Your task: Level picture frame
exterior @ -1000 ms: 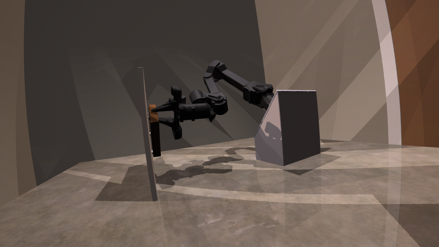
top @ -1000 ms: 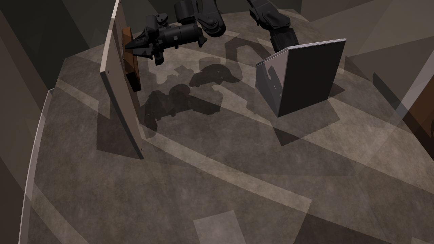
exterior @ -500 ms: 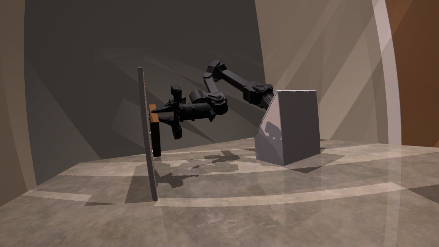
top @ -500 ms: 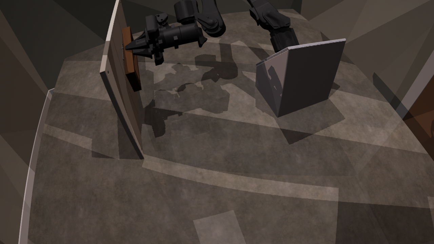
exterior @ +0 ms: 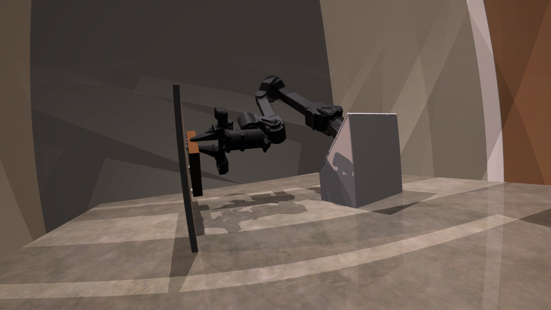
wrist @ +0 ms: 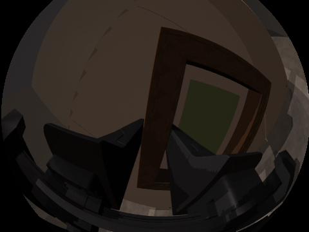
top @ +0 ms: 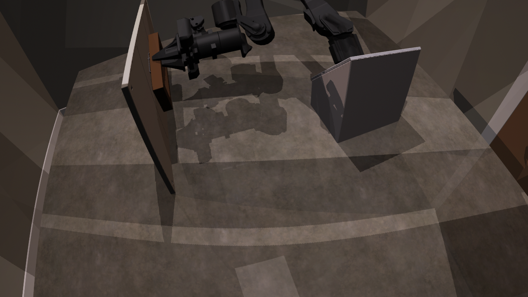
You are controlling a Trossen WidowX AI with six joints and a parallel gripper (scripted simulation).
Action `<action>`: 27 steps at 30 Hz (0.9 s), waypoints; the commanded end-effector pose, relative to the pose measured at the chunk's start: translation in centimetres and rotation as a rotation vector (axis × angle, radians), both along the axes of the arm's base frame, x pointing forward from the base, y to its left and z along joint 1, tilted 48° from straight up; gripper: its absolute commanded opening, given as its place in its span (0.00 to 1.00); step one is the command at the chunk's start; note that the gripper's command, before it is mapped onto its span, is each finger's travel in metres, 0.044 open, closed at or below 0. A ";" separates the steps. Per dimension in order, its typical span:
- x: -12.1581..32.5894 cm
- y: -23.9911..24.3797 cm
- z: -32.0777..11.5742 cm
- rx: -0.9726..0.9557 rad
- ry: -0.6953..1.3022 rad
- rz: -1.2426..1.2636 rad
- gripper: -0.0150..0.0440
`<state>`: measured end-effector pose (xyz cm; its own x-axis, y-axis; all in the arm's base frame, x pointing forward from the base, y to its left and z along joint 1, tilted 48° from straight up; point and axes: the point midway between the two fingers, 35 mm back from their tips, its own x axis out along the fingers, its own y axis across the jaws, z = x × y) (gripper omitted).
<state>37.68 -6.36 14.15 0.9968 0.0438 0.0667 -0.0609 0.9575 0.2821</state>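
The brown picture frame [top: 157, 77] [exterior: 196, 173] [wrist: 158, 80], with a green picture, hangs on the upright wall panel [top: 142, 92] [exterior: 183, 184] [wrist: 109, 80]. A small metallic piece [top: 149, 62] [exterior: 186, 144] shows in the gap behind its top rail; the screw and the notches cannot be made out. My gripper [top: 158, 62] [exterior: 195, 144] [wrist: 155, 125] is shut on the frame's top rail, one finger above it and one below. In the wrist view this rail runs up between the fingertips, aslant. How far the frame is off level is hard to tell from these side-on and wide views.
A grey box with a sloped face [top: 376, 88] [exterior: 375, 154] stands to the right, beside the arm's base. The arm reaches past it to the panel. The panel stands on the stone-patterned floor [top: 258, 192] [exterior: 308, 261], where the arm's shadow falls.
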 end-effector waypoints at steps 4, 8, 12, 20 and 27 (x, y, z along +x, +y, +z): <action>0.0 0.3 0.1 0.004 0.000 0.000 0.25; 0.0 0.4 0.1 0.004 0.000 0.000 0.25; 0.0 0.5 0.1 0.004 0.000 0.000 0.25; 0.0 0.7 0.2 0.004 0.000 0.000 0.25; -0.1 0.9 0.3 0.004 0.000 0.000 0.25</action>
<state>37.61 -5.93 14.15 0.9978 0.0306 0.0594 -0.0464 0.9568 0.2871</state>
